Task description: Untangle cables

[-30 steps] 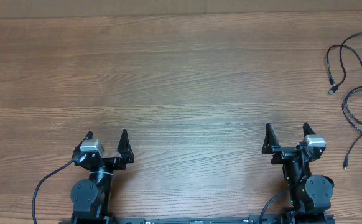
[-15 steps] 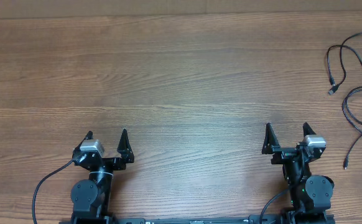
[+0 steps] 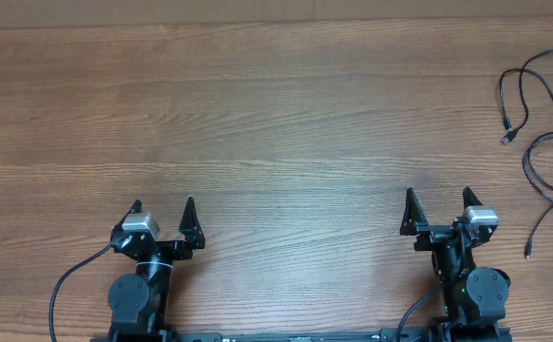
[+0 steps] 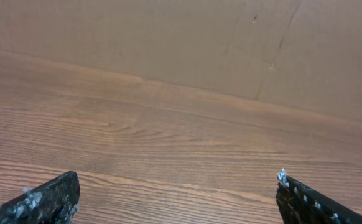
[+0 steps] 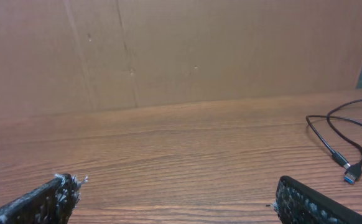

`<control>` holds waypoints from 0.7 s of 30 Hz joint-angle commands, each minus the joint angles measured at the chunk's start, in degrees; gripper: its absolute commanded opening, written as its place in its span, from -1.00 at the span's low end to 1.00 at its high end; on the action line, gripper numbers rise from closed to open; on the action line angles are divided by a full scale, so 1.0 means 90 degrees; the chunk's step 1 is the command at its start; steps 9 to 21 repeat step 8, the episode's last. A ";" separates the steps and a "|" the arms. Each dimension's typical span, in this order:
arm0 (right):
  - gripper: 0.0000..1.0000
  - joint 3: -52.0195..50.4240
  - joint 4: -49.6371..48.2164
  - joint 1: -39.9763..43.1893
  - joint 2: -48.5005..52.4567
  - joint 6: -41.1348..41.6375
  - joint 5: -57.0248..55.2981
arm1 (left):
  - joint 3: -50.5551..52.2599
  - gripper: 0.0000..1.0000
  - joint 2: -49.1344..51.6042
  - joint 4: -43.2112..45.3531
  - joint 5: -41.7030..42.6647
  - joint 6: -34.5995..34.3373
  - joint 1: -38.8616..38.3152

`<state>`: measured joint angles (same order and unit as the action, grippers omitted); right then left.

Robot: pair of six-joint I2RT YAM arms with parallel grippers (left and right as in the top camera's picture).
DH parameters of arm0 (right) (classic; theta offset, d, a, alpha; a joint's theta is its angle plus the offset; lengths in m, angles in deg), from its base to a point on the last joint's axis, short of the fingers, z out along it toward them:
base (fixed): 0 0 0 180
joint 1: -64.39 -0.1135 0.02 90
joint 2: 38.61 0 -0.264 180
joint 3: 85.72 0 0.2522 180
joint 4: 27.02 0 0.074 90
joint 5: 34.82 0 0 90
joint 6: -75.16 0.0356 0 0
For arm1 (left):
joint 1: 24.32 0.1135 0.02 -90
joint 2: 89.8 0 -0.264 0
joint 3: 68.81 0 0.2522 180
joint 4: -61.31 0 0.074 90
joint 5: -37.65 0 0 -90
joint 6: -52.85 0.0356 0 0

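Both jaw pairs wide open; cables (image 3: 505,133) at right margin.
Left gripper (image 3: 162,203) and right gripper (image 3: 436,194) raised at near edge of table (image 3: 276,114), spread wide, holding nothing. Cables in loose loops on tabletop, partly cut off by frame, well apart from right gripper, off to its right; blue-tipped plug end (image 5: 349,176) visible in right wrist view.

No readable text, label or number anywhere — not in any view.
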<state>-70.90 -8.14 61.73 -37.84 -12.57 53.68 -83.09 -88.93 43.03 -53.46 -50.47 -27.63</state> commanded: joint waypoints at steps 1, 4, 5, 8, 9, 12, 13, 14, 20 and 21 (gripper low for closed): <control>1.00 -0.0066 -0.0036 0.0017 -0.0068 -0.0046 0.0012 | 0.0027 0.99 -0.0068 0.0007 0.0058 0.0073 0.0044; 1.00 -0.0066 -0.0036 0.0017 -0.0068 -0.0046 0.0012 | 0.0027 0.99 -0.0068 0.0005 0.0056 0.0075 0.0044; 1.00 -0.0066 -0.0036 0.0017 -0.0068 -0.0046 0.0012 | 0.0027 0.99 -0.0068 0.0005 0.0056 0.0073 0.0044; 1.00 -0.0066 -0.0036 0.0017 -0.0068 -0.0046 0.0012 | 0.0027 0.99 -0.0068 0.0005 0.0058 0.0073 0.0044; 1.00 -0.0066 -0.0036 0.0017 -0.0068 -0.0046 0.0012 | 0.0027 0.99 -0.0068 0.0005 0.0058 0.0073 0.0044; 1.00 -0.0066 -0.0036 0.0017 -0.0068 -0.0046 0.0012 | 0.0027 0.99 -0.0068 0.0005 0.0058 0.0073 0.0044; 1.00 -0.0066 -0.0036 0.0017 -0.0068 -0.0046 0.0012 | 0.0027 0.99 -0.0068 0.0005 0.0058 0.0073 0.0044; 1.00 -0.0066 -0.0036 0.0017 -0.0068 -0.0046 0.0012 | 0.0027 0.99 -0.0068 0.0005 0.0058 0.0073 0.0044; 1.00 -0.0066 -0.0036 0.0017 -0.0068 -0.0046 0.0012 | 0.0027 0.99 -0.0068 0.0005 0.0058 0.0073 0.0044; 1.00 -0.0066 -0.0036 0.0017 -0.0068 -0.0046 0.0012 | 0.0027 0.99 -0.0068 0.0005 0.0058 0.0073 0.0044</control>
